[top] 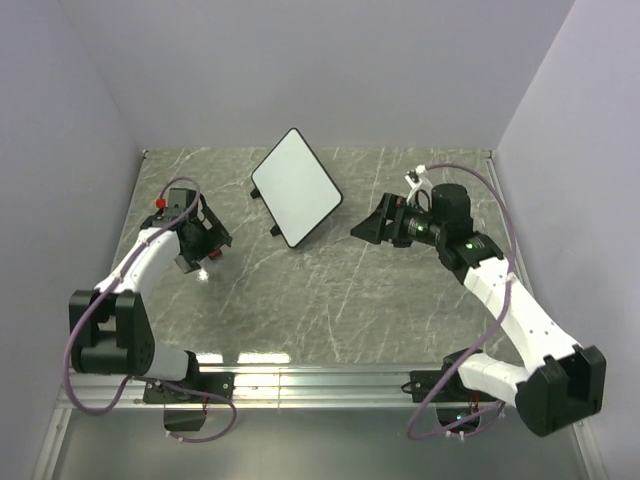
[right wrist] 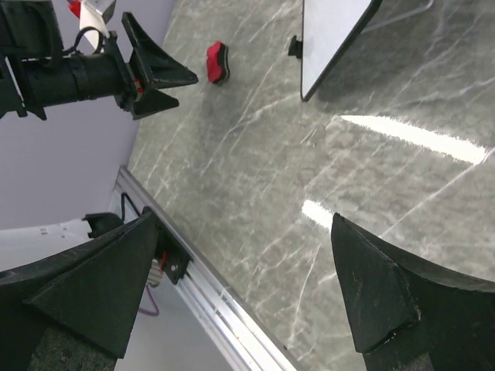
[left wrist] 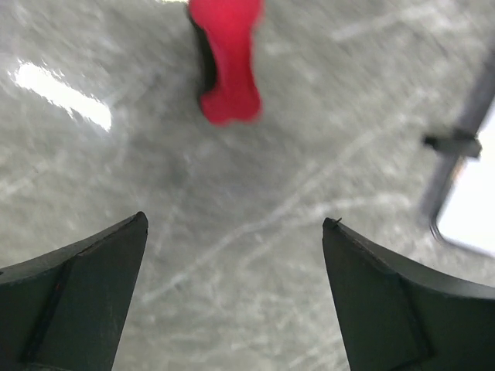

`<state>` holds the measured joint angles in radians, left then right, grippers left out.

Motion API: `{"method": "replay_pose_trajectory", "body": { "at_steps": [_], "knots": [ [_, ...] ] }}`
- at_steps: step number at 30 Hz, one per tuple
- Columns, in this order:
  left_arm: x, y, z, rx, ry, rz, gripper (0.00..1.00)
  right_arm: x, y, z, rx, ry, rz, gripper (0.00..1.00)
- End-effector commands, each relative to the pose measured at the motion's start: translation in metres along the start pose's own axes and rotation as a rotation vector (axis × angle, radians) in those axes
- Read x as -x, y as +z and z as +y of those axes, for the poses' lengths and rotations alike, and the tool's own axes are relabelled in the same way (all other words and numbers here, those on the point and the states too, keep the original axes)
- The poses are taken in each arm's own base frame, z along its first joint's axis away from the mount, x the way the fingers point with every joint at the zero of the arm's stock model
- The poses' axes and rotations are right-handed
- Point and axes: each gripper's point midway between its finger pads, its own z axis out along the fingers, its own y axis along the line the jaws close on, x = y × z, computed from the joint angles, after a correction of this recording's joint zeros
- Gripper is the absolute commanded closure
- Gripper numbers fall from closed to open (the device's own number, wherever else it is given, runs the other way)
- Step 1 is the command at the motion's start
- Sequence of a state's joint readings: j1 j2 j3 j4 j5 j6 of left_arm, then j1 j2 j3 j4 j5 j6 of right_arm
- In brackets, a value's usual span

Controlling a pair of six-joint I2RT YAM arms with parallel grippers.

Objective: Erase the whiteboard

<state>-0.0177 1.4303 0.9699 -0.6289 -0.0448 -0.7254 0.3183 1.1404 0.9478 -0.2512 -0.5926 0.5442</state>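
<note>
The whiteboard (top: 296, 187) stands tilted at the middle back of the table, and its face looks plain white with no marks that I can see. Its edge shows in the left wrist view (left wrist: 470, 209) and the right wrist view (right wrist: 332, 31). A red eraser (left wrist: 228, 62) lies on the table just ahead of my left gripper (left wrist: 236, 224), which is open and empty. The eraser also shows in the top view (top: 213, 256) and the right wrist view (right wrist: 217, 62). My right gripper (top: 368, 222) is open and empty, just right of the board, pointing left.
The grey marbled table (top: 330, 300) has an aluminium rail (top: 300, 382) along its near edge. Pale walls close in the left, back and right sides. The left arm (right wrist: 69, 77) shows in the right wrist view.
</note>
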Motion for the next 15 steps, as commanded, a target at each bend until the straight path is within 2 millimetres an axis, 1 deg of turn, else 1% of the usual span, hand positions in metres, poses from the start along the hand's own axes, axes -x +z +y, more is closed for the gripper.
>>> {"method": "replay_pose_trajectory", "body": {
  "at_steps": [1,3,4,6,7,8,9,10,13,14,15],
  "knots": [
    [-0.001,-0.035,-0.009,-0.014,-0.009,-0.053,0.01,-0.001,-0.016,0.016,0.036,-0.017,-0.043,0.00],
    [-0.004,-0.049,-0.014,-0.034,-0.004,-0.074,0.01,-0.003,-0.025,0.023,0.050,-0.013,-0.064,0.00],
    [-0.004,-0.063,-0.016,-0.062,-0.008,-0.096,0.01,-0.006,-0.028,0.023,0.047,-0.005,-0.064,0.00],
    [-0.009,-0.080,-0.024,-0.129,0.009,-0.112,0.01,-0.010,-0.037,0.030,0.060,-0.010,-0.086,0.00],
    [-0.008,-0.100,-0.030,-0.195,0.009,-0.150,0.01,-0.013,-0.043,0.033,0.067,-0.013,-0.096,0.00],
    [-0.011,-0.109,-0.034,-0.236,0.012,-0.151,0.01,-0.016,-0.045,0.036,0.073,-0.011,-0.096,0.00],
    [-0.011,-0.118,-0.035,-0.265,0.009,-0.165,0.01,-0.018,-0.048,0.037,0.075,-0.003,-0.098,0.00],
    [-0.009,-0.134,-0.036,-0.306,-0.003,-0.195,0.01,-0.023,-0.053,0.038,0.078,-0.001,-0.099,0.00],
    [-0.006,-0.163,-0.044,-0.389,-0.016,-0.232,0.01,-0.033,-0.063,0.036,0.067,0.012,-0.103,0.00],
    [-0.007,-0.168,-0.044,-0.396,-0.014,-0.224,0.01,-0.037,-0.066,0.036,0.067,0.012,-0.099,0.00],
    [-0.001,-0.181,-0.049,-0.414,-0.016,-0.239,0.01,-0.041,-0.068,0.037,0.069,0.018,-0.094,0.00]
  ]
}}
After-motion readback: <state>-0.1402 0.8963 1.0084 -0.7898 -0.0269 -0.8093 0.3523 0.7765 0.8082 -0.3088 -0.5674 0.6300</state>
